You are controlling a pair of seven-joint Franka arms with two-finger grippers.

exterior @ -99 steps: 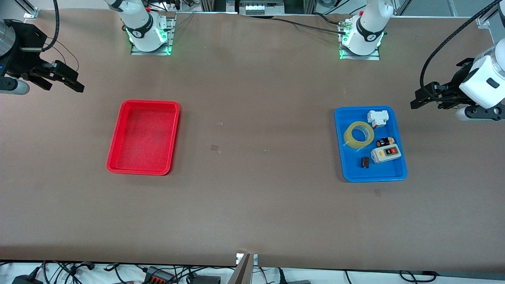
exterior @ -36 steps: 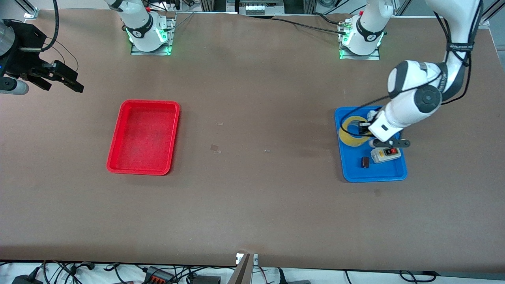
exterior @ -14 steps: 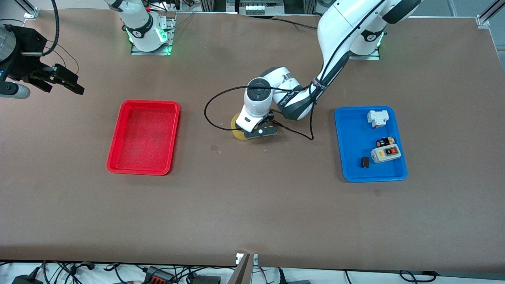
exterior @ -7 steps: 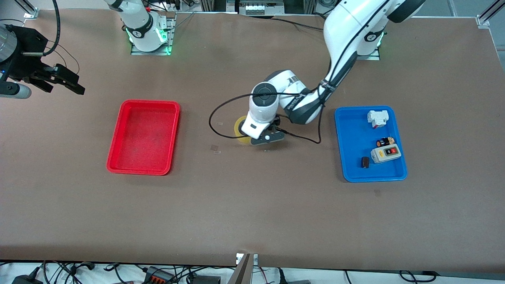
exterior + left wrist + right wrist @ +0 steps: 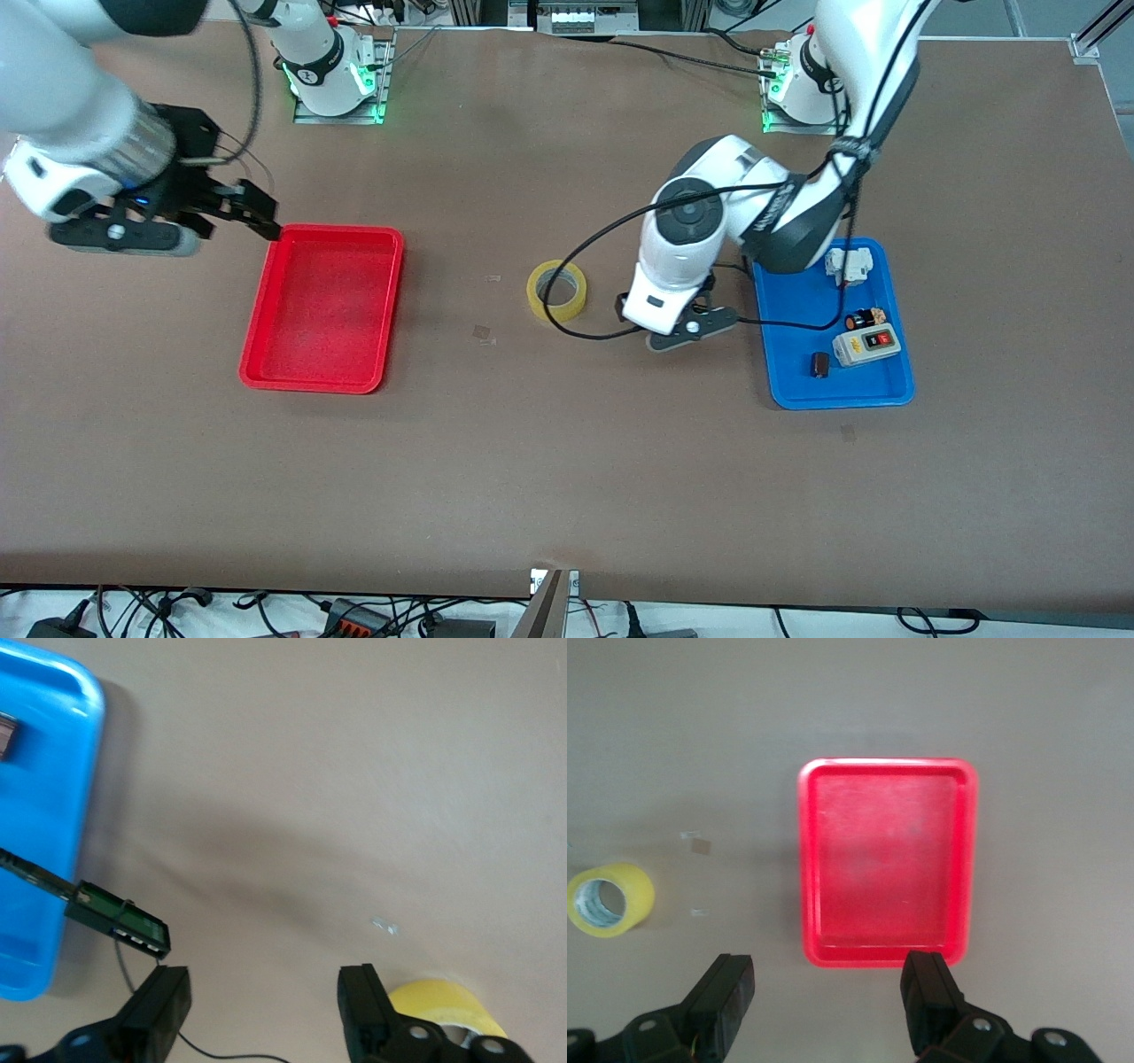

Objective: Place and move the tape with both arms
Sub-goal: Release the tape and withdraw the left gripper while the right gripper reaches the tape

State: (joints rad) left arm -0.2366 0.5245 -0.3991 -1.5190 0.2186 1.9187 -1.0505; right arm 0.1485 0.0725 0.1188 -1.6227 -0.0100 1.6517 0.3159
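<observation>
The yellow tape (image 5: 556, 290) lies flat on the bare table, midway between the red tray (image 5: 257, 310) and the blue tray (image 5: 764, 337). It also shows in the left wrist view (image 5: 447, 1010) and the right wrist view (image 5: 609, 899). My left gripper (image 5: 704, 292) is open and empty, well above the table between the tape and the blue tray; in its own view (image 5: 266, 979) the tape sits just outside one finger. My right gripper (image 5: 257, 213) is open and empty, over the table by the red tray's corner nearest the right arm's base; it also shows in its own view (image 5: 830, 964).
The red tray (image 5: 888, 766) holds nothing. The blue tray (image 5: 35, 815) holds a white block (image 5: 848, 264), a grey switch box (image 5: 866, 346), a small black item (image 5: 820, 364) and small dark round parts (image 5: 866, 317). The left arm's black cable (image 5: 585, 335) loops close beside the tape.
The left gripper has let go of the tape at mid-table and moved off toward the blue tray. The right arm has swung in from its end of the table to the red tray.
</observation>
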